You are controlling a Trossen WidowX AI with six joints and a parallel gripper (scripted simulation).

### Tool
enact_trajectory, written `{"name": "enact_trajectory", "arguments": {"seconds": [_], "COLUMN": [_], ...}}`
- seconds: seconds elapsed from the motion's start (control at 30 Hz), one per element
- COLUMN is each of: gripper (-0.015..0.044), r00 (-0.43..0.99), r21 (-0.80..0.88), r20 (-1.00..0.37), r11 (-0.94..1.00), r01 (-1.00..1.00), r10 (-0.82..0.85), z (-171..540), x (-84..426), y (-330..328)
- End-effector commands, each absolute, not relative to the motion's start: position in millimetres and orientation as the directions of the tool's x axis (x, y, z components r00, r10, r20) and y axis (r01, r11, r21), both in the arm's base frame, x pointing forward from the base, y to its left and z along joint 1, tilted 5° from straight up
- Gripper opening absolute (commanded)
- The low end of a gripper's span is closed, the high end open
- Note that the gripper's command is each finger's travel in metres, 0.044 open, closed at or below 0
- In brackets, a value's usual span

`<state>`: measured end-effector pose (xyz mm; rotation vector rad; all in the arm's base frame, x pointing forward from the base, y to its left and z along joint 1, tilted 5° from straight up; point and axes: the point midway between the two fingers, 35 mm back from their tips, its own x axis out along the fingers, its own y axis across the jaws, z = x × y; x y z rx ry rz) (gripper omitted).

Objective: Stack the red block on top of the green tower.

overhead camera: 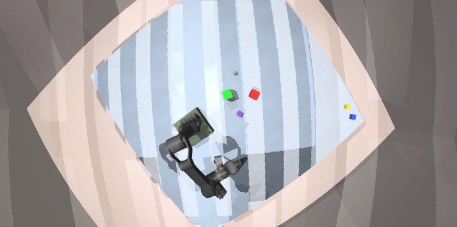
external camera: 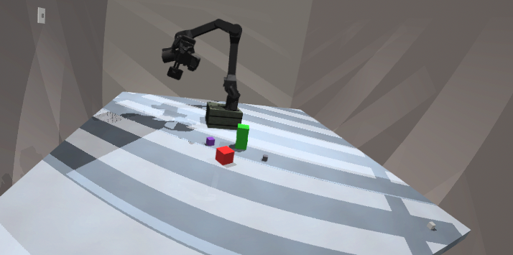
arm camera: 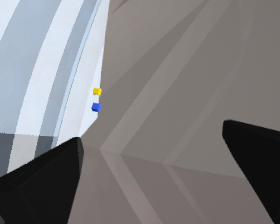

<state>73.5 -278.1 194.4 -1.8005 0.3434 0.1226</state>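
- Arm (external camera: 230,56) is raised high over the surface (external camera: 287,196), bent over from its base (external camera: 223,117); the jaws stand wide, nothing between them.
- Wrist view: both fingers frame mostly wall and the surface edge; a yellow cube (arm camera: 96,91) and a blue cube (arm camera: 95,107) sit near that edge.
- Red block (external camera: 225,155) lies flat on the surface, near the green tower (external camera: 242,136), not touching it.
- Tower stands upright, in front of the base.
- Purple cube (external camera: 210,141) sits beside the tower; a small grey cube (external camera: 265,157) lies on the tower's other side.
- Top view: red block (overhead camera: 255,94) and tower (overhead camera: 227,94) are well apart from the jaws.
- A pale cube (external camera: 431,225) sits alone near a far corner.
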Motion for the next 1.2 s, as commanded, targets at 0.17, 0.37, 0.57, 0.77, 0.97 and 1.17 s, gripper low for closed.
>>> {"name": "enact_trajectory", "arguments": {"seconds": [0.17,0.37,0.57,0.77,0.97,1.17], "gripper": [0.0440,0.0440,0.0440,0.0440,0.0440,0.0440], "r00": [0.930,0.879,0.792,0.679,0.548,0.418], "r21": [-0.818,-0.612,-0.365,-0.118,0.092,0.245], "r20": [-0.364,-0.467,-0.564,-0.656,-0.740,-0.811], "r11": [-0.459,-0.755,-0.931,-0.933,-0.749,-0.411], "r01": [-0.346,-0.237,0.014,0.339,0.657,0.878], "r10": [-0.052,0.103,0.233,0.330,0.390,0.410], "z": [176.7,159.0,141.9,125.6,110.4,96.7], "x": [91.6,121.6,149.3,174.2,196.6,217.3], "y": [-271.5,-261.7,-250.1,-235.4,-219.1,-205.4]}}
